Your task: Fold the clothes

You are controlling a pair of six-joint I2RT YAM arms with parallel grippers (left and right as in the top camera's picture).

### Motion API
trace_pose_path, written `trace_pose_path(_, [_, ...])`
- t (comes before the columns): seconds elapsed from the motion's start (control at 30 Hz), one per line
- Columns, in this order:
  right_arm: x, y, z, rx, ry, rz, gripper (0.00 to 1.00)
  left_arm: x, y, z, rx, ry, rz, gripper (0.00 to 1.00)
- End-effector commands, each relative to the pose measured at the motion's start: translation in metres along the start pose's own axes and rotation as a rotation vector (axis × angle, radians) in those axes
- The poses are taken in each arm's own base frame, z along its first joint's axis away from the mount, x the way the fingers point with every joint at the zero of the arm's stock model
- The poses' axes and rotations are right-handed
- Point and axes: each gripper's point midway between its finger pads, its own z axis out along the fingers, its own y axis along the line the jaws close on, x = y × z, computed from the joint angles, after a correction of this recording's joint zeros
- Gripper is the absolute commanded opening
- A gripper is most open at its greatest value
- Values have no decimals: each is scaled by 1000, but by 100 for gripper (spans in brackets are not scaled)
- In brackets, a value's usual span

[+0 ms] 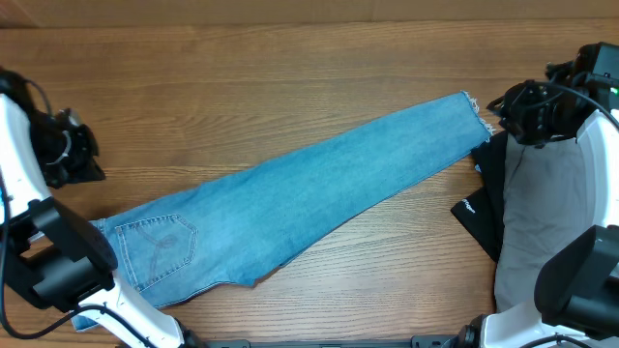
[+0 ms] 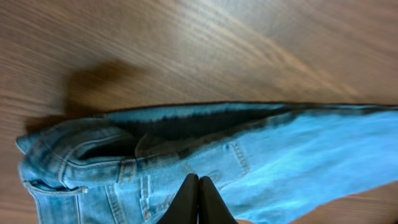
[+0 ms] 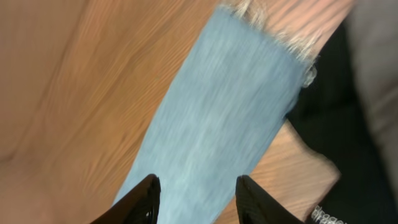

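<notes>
Jeans [image 1: 309, 198] lie stretched across the table [image 1: 242, 77]. Only in the wrist views we see the left gripper [image 2: 199, 182] closed at the waist and the right gripper [image 3: 198, 183] open over the leg.

- We see the left arm [image 1: 17, 145] built of smooth white links joined by bulky black joint housings [image 1: 58, 256].
- A thin black cable [image 1: 34, 92] loops beside its upper link.
- The left gripper [image 2: 199, 186] has two slim black fingers that taper to narrow tips.
- The right arm [image 1: 604, 155] shows us the same white shells and black joints, with thin black cables running over its dark wrist [image 1: 530, 106].
- The right gripper [image 3: 198, 180] carries glossy black fingers with rounded tips.
</notes>
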Motion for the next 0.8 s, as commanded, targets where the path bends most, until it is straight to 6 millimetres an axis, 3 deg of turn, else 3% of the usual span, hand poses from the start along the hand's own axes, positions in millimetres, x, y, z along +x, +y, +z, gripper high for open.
trace_pose_path(0.0, [41,31,5,-73,139,-97,43,15,14,19,-109,59,-23,4])
trace_pose_path(0.13, [86,51,16,-55,263,-185,44,29,20,53,-108,131,-36,4])
trace_pose_path(0.27, [115,73,24,-62,320,-255,44,41,21,89,-93,169,-45,4])
trace_pose_path(0.47, [150,93,31,-60,392,-312,44,35,30,130,-111,109,-88,4])
trace_pose_path(0.6, [171,97,37,-44,433,-356,43,20,25,126,-83,49,-81,9])
trace_pose_path(0.7, [190,87,50,11,469,-383,42,2,20,93,-81,-10,-74,16])
trace_pose_path(0.77, [194,75,61,71,470,-387,32,-8,14,62,-80,-52,-67,17])
